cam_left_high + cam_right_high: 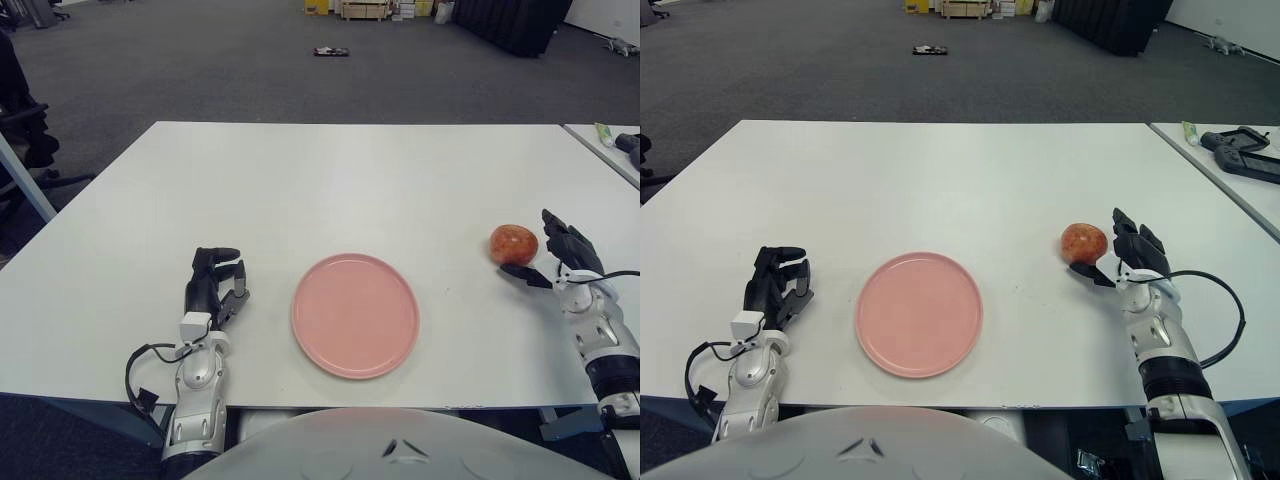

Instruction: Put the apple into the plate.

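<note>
A red-orange apple (513,243) sits on the white table to the right of the pink plate (355,315). My right hand (553,258) is just right of the apple with its fingers spread around its near and right side; a thumb tip reaches below the apple, and I cannot tell if it touches. The plate holds nothing. My left hand (213,285) shows left of the plate with its fingers curled and nothing in them.
The white table (330,180) stretches far behind the plate. A second table (1230,150) at the far right carries a dark tool and a small tube. Grey carpet and a few boxes lie beyond.
</note>
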